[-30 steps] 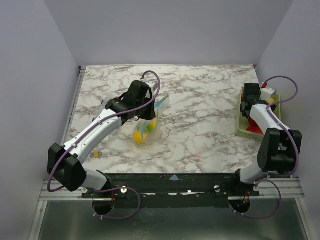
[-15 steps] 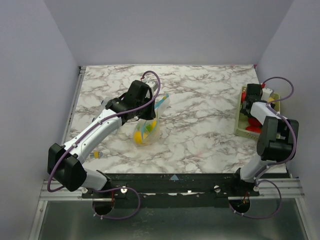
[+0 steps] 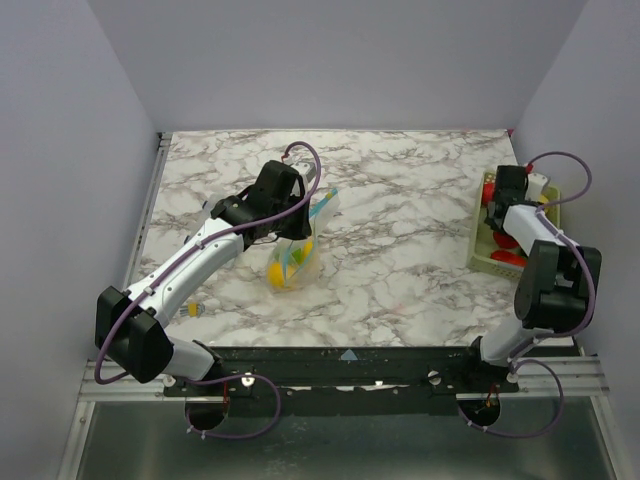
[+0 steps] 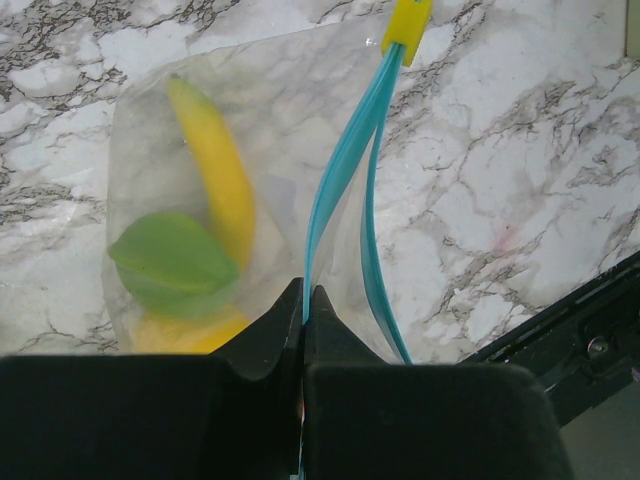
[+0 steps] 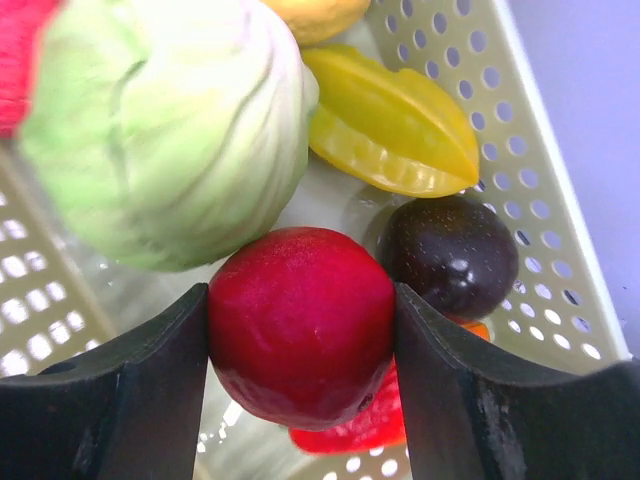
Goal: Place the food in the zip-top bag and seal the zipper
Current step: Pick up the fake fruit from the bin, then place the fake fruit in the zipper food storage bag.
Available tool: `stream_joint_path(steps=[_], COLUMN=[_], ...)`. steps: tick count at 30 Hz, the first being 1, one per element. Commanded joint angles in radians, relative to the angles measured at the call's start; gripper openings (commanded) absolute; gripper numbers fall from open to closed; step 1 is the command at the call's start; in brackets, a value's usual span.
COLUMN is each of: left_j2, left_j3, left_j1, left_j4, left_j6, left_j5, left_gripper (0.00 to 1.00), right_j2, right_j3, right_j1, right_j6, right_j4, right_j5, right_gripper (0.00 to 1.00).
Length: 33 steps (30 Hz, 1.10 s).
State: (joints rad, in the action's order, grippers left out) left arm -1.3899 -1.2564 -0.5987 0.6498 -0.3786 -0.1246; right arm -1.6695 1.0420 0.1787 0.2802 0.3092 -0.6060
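The clear zip-top bag (image 3: 292, 256) lies mid-left on the marble table; a yellow banana (image 4: 215, 170), a green fruit (image 4: 172, 262) and another yellow piece are inside it. My left gripper (image 4: 304, 300) is shut on one lip of the teal zipper (image 4: 345, 165), holding the mouth apart from the other lip (image 4: 378, 270); it also shows in the top view (image 3: 285, 212). My right gripper (image 5: 300, 330) is over the mesh basket (image 3: 512, 230), its fingers closed against both sides of a round red fruit (image 5: 300, 325).
In the basket (image 5: 545, 200) lie a green cabbage (image 5: 165, 130), a yellow star fruit (image 5: 395, 125), a dark plum (image 5: 450, 255) and red pieces underneath. A small yellow item (image 3: 194, 310) lies by the left arm. A yellow slider (image 4: 407, 25) sits at the zipper's far end.
The right gripper has shifted a little toward the far end of the basket and turned. The left arm and the bag have not moved.
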Motion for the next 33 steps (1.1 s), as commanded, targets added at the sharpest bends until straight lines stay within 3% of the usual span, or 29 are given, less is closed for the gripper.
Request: stream_joint_path(steps=[1, 4, 7, 10, 13, 15, 18, 23, 29, 33], left_j2=[-0.001, 0.003, 0.01, 0.011, 0.006, 0.002, 0.002, 0.001, -0.012, -0.029], left_j3=[-0.008, -0.011, -0.01, -0.013, -0.017, -0.018, -0.015, -0.002, 0.017, 0.024], left_j1=[0.0, 0.002, 0.0, 0.002, 0.011, 0.019, 0.033, 0.062, 0.096, 0.106], left_j4=[-0.013, -0.012, -0.01, -0.012, -0.015, -0.015, -0.023, -0.049, -0.089, -0.103], left_j6=[0.0, 0.001, 0.001, 0.001, 0.0, -0.002, -0.006, -0.017, -0.054, -0.076], left_j5=[-0.01, -0.008, -0.004, -0.019, -0.05, -0.068, -0.102, -0.194, -0.313, -0.363], left_gripper=[0.0, 0.0, 0.0, 0.0, 0.0, 0.0, 0.0, 0.0, 0.0, 0.0], right_j2=[0.181, 0.283, 0.375, 0.463, 0.505, 0.518, 0.537, 0.526, 0.438, 0.384], right_j3=[-0.003, -0.031, -0.046, -0.073, -0.141, -0.175, -0.202, -0.227, -0.179, -0.16], right_j1=[0.005, 0.006, 0.007, 0.006, -0.002, -0.068, -0.281, -0.574, -0.796, -0.878], right_j6=[0.039, 0.04, 0.048, 0.061, 0.136, 0.2, 0.236, 0.335, 0.379, 0.331], right_j4=[0.048, 0.068, 0.093, 0.06, -0.094, -0.206, -0.386, -0.636, -0.808, -0.818], right_j5=[0.089, 0.176, 0.328, 0.69, 1.128, 1.307, 1.393, 1.384, 1.322, 1.269], right_gripper=[0.26, 0.12, 0.06, 0.05, 0.04, 0.03, 0.03, 0.03, 0.01, 0.01])
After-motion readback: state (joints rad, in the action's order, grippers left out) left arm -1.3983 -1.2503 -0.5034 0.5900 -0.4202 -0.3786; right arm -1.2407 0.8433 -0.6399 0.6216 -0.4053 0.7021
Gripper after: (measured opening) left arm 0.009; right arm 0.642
